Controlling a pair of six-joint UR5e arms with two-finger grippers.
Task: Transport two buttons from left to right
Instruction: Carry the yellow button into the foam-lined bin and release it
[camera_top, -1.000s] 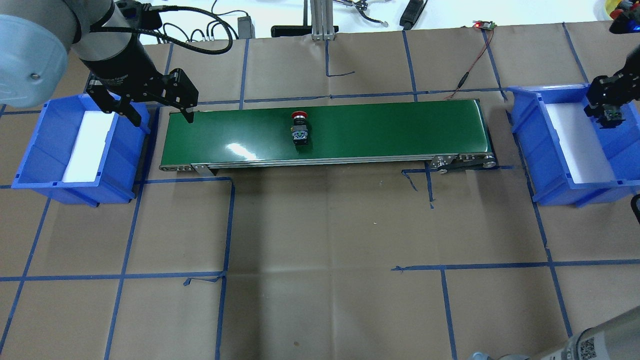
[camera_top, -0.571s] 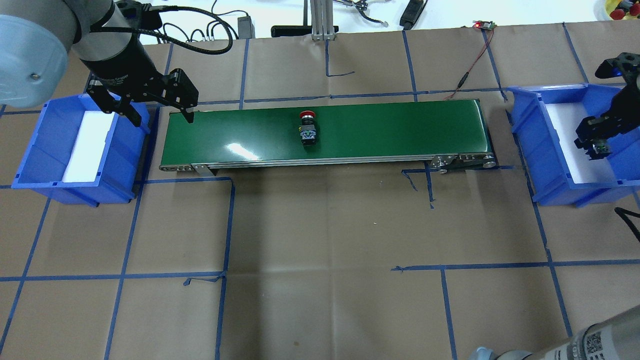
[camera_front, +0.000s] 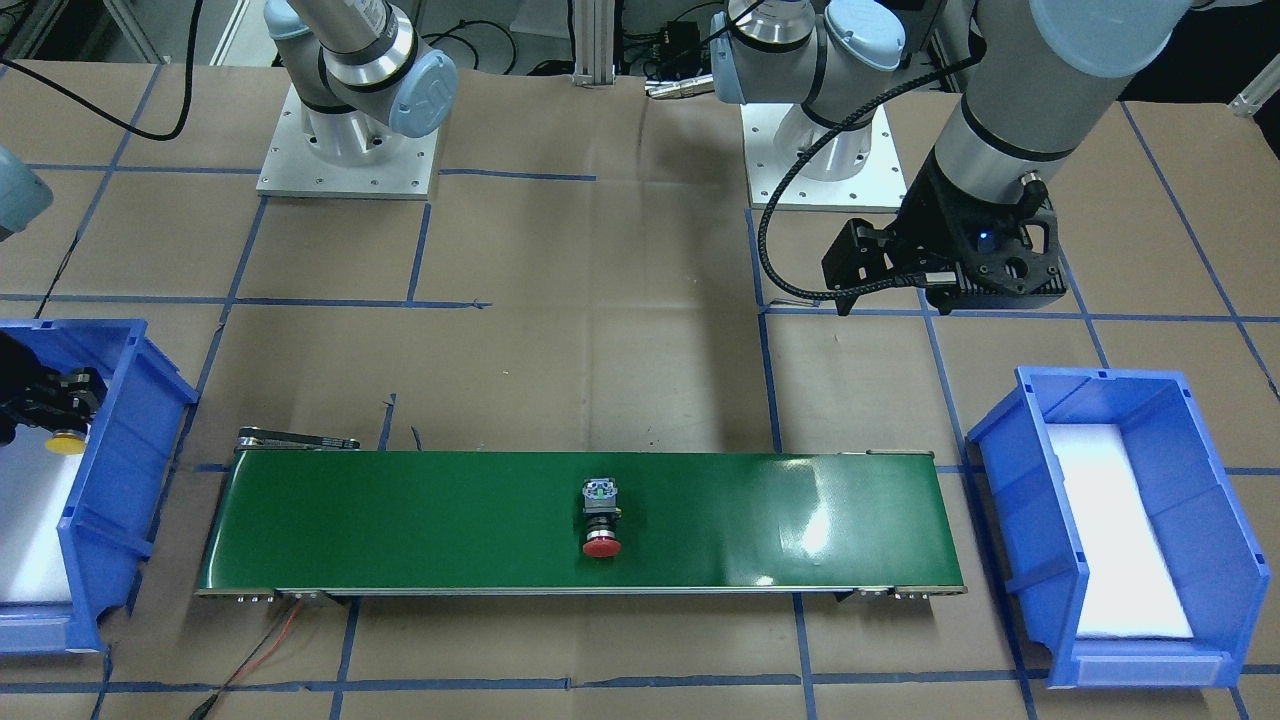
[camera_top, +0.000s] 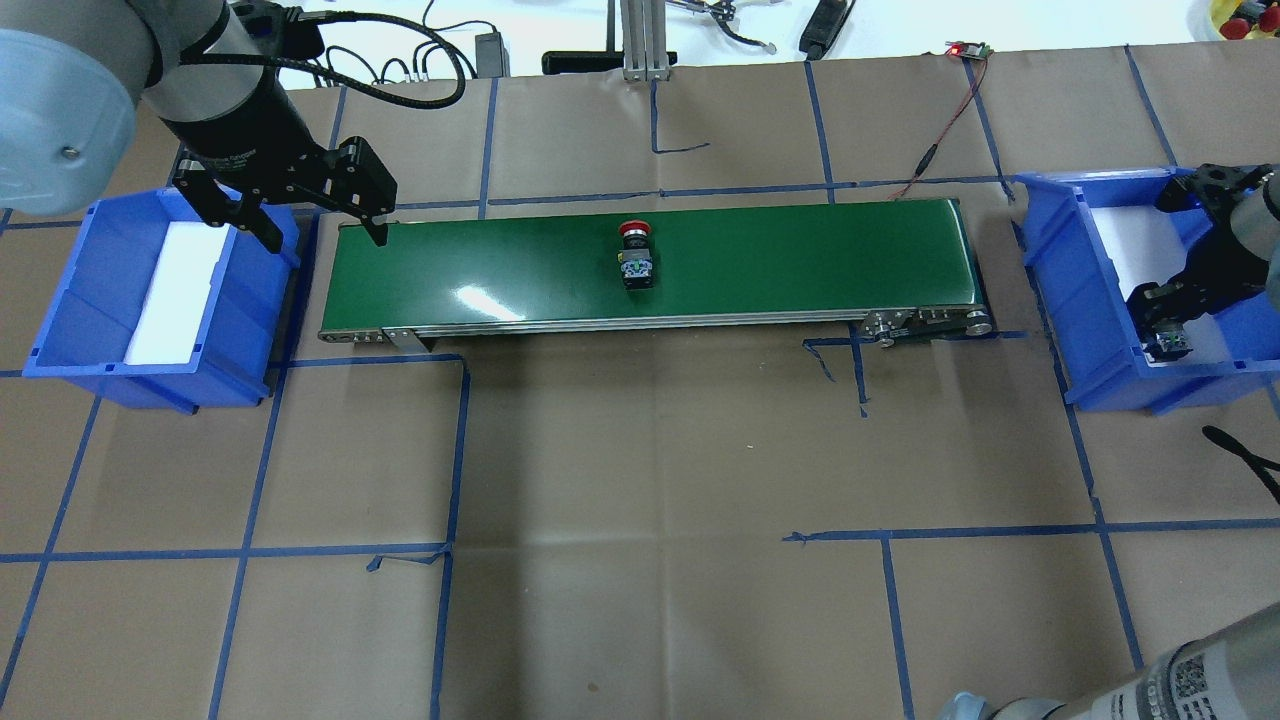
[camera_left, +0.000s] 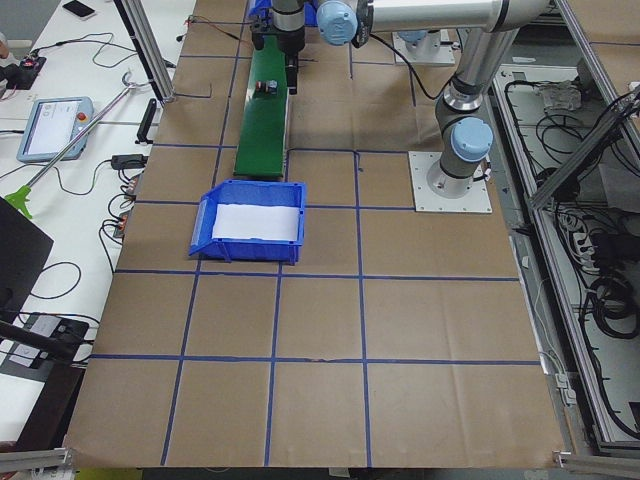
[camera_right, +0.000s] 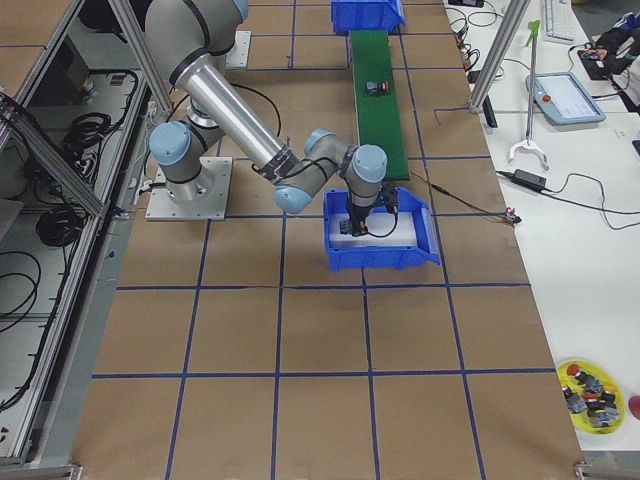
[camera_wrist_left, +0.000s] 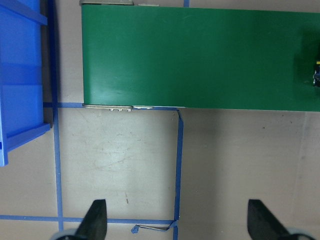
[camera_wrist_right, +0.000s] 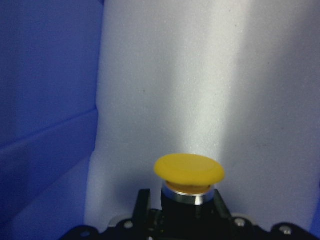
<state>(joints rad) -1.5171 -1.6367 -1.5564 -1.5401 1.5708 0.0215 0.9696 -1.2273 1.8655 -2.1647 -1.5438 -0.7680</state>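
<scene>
While the right gripper (camera_top: 1163, 320) hung inside the right-hand blue bin (camera_top: 1095, 340), its jaws were clamped on the black body of the yellow button (camera_wrist_right: 189, 172); the mushroom cap stuck out just past the fingertips, facing the bin's white foam liner (camera_wrist_right: 240, 75) ahead of them; whether the cap touched the foam could not be told; one blue wall of that bin rose close beside the jaws in the wrist view. Over at the other end of the green conveyor belt (camera_top: 800, 260), the left gripper (camera_top: 320, 232) hovered with its jaws spread wide and nothing between them; both of its fingers (camera_wrist_left: 95, 222) showed above the brown paper table (camera_top: 640, 500), with a corner of blue tape (camera_wrist_left: 177, 165) lying between them; the belt's end lay just ahead of the open jaws, and the left-hand blue bin (camera_top: 90, 290), lined with white foam, sat just beside one finger. The red button (camera_top: 635, 258) lay on its side on the belt, well apart from both sets of jaws and roughly midway between them; its red cap pointed away from the robot's base, and its contact block toward it; from the left wrist only a sliver of it showed, at the far edge of the belt.
</scene>
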